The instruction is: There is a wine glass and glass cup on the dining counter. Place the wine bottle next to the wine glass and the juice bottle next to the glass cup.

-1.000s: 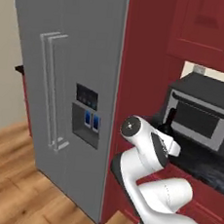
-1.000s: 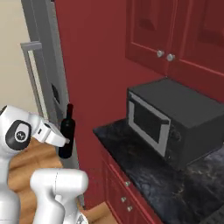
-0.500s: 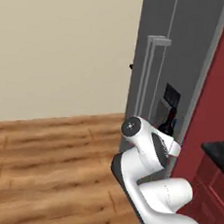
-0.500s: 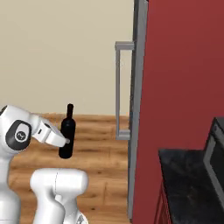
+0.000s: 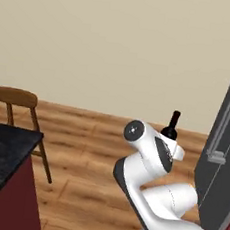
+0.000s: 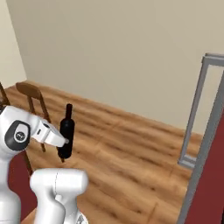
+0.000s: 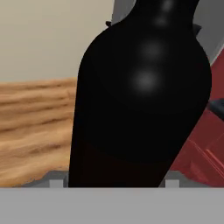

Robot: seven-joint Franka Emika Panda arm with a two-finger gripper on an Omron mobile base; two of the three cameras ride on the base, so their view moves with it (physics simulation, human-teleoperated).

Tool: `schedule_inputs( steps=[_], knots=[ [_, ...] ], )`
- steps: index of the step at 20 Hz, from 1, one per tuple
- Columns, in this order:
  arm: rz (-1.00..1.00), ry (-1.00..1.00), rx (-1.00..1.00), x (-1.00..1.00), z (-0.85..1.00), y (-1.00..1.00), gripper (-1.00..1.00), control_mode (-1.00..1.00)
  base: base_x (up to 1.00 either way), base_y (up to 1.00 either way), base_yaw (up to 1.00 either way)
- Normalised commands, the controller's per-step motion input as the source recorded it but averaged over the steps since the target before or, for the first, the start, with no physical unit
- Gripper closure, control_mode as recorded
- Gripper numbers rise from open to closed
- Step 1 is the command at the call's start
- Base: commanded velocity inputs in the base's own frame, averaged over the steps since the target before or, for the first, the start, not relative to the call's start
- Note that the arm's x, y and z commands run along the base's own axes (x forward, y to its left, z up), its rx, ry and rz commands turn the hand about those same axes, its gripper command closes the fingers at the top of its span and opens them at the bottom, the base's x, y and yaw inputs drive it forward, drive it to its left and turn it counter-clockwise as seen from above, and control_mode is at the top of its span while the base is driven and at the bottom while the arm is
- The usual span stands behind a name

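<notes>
The gripper [image 6: 64,141] is clamped on the wine bottle [image 6: 66,131], holding it upright in the air above the wooden floor [image 6: 131,148], well apart from the dining counter [image 5: 1,163] beside the wooden chair [image 5: 19,102].

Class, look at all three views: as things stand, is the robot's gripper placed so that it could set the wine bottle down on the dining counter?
Probably not yet. The gripper holds the wine bottle upright over wooden floor, while the dining counter lies well off to the arm's left, with open floor between. The base would likely need to drive closer first.
</notes>
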Motion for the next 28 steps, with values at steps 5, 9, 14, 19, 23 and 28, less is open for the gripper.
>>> schedule_inputs(
  steps=[5, 9, 14, 19, 23, 28],
  knots=[
    [0.00, 0.00, 0.00, 0.00, 0.00, 0.00, 1.00, 1.00, 0.74, 0.07, 0.34],
    [0.00, 0.00, 0.00, 0.00, 0.00, 0.00, 1.00, 1.00, 0.88, -0.03, 0.18],
    [0.00, 0.00, 0.00, 0.00, 0.00, 0.00, 1.00, 1.00, 0.87, -0.06, 0.15],
    [0.00, 0.00, 0.00, 0.00, 0.00, 0.00, 1.00, 1.00, 0.72, -0.01, 0.44],
    [0.00, 0.00, 0.00, 0.00, 0.00, 0.00, 1.00, 1.00, 0.54, 0.00, 0.66],
    [0.00, 0.00, 0.00, 0.00, 0.00, 0.00, 1.00, 1.00, 0.47, 0.00, 0.71]
  ],
)
